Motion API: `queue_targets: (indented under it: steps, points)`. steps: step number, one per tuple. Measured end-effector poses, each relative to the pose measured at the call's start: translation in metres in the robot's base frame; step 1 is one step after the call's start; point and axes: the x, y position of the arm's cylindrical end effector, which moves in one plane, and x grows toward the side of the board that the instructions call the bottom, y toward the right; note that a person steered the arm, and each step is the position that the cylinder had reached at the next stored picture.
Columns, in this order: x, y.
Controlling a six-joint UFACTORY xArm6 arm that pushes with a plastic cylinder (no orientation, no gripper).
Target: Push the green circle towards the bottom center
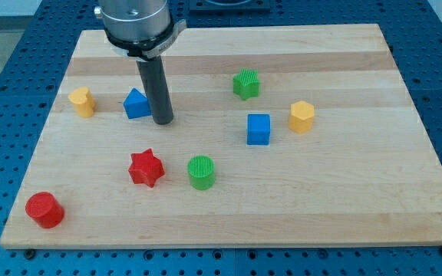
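wooden board (pixel 229 222) | my tip (pixel 163 122) hides blue triangle's (pixel 135 104) right edge | green circle (pixel 201 172) unobstructed | rod tool visible

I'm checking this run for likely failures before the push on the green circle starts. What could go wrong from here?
1. My tip sits right beside the blue triangle, well above the green circle; swinging out could nudge the triangle.
2. The red star lies close on the circle's left; an off-centre push might send the circle into it.
3. The circle is some way from the board's bottom edge, but overshoot is possible.
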Motion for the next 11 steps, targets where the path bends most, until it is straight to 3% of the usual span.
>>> queue_targets:
  steps: [3,4,6,10,11]
  points:
    - [-0.054,-0.002]
    - [-0.054,-0.004]
    - [0.005,0.037]
    - [-0.002,0.049]
    - [0.048,0.049]
